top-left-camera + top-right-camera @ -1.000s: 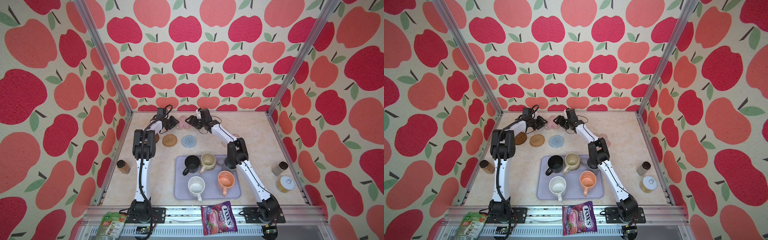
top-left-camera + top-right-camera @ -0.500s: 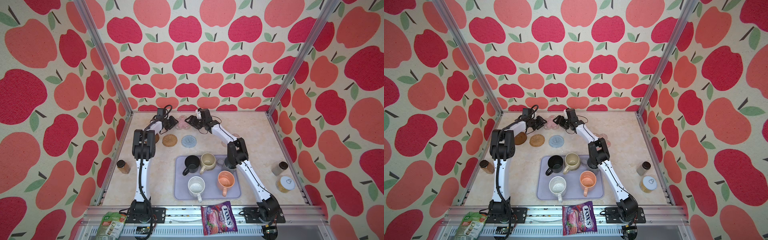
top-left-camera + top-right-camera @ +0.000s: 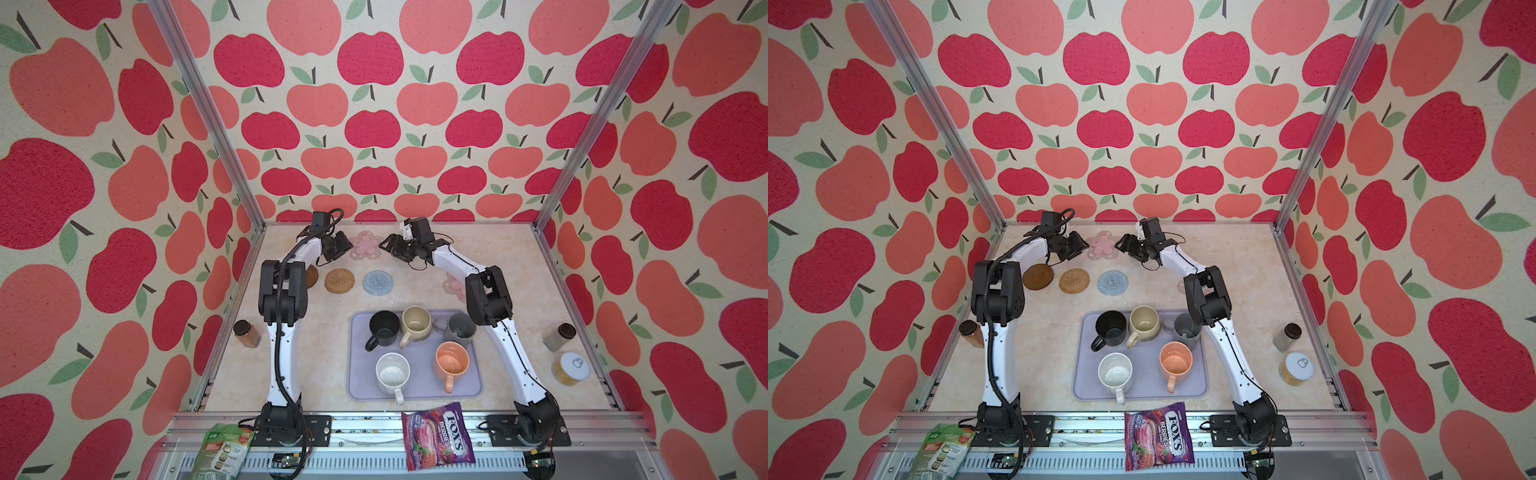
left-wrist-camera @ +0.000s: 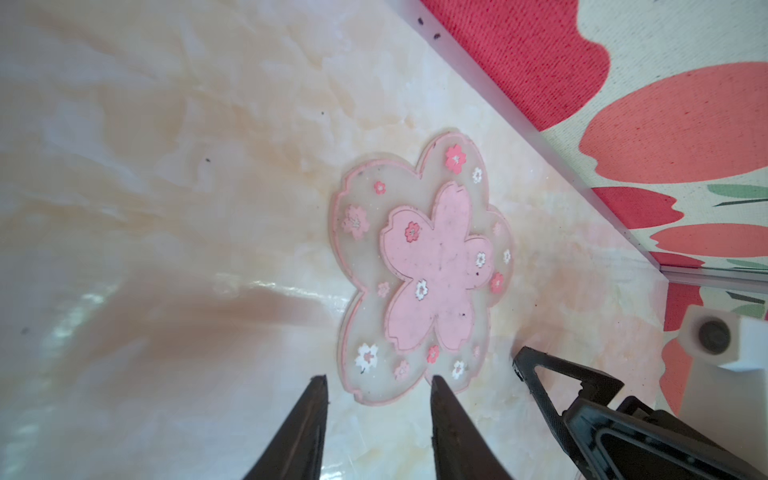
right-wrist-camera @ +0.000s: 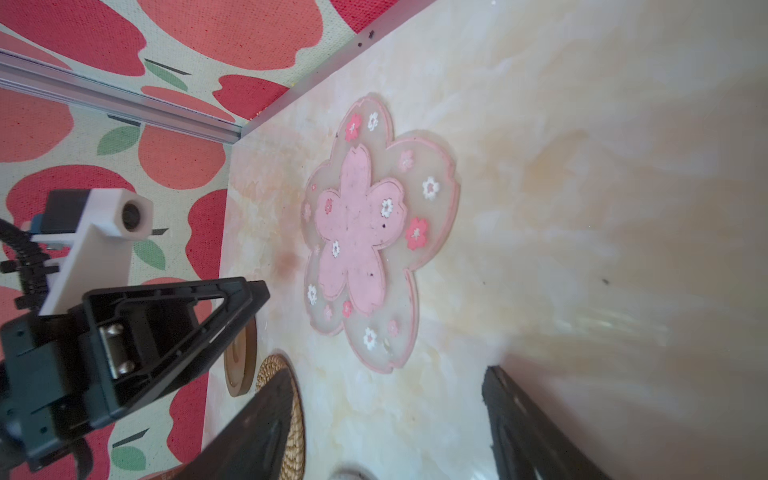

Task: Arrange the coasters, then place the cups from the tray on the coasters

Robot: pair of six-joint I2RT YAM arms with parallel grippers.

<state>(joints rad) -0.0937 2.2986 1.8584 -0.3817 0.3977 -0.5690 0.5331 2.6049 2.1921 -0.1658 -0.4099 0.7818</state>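
Observation:
A pink flower coaster (image 3: pixel 365 245) (image 3: pixel 1101 245) lies flat near the back wall. My left gripper (image 3: pixel 348 248) (image 4: pixel 378 380) is open and empty just left of it. My right gripper (image 3: pixel 384 243) (image 5: pixel 386 374) faces it from the right, open wider and empty too. In front lie the dark brown disc (image 3: pixel 1038 276), the rattan coaster (image 3: pixel 339 280) and the grey-blue knit one (image 3: pixel 377 283). A second pink flower coaster (image 3: pixel 452 286) is half hidden behind the right arm. The lavender tray (image 3: pixel 419 361) holds the black (image 3: pixel 384 328), beige (image 3: pixel 417 324), grey (image 3: pixel 459 328), speckled white (image 3: pixel 392 372) and orange (image 3: pixel 452 359) cups.
Small brown-lidded jars stand at the left edge (image 3: pixel 245 332) and the right edge (image 3: pixel 559 336), with a yellow can (image 3: pixel 570 369) beside the right one. A candy bag (image 3: pixel 438 434) and a green packet (image 3: pixel 224 449) lie on the front rail. The back wall is close behind the flower coaster.

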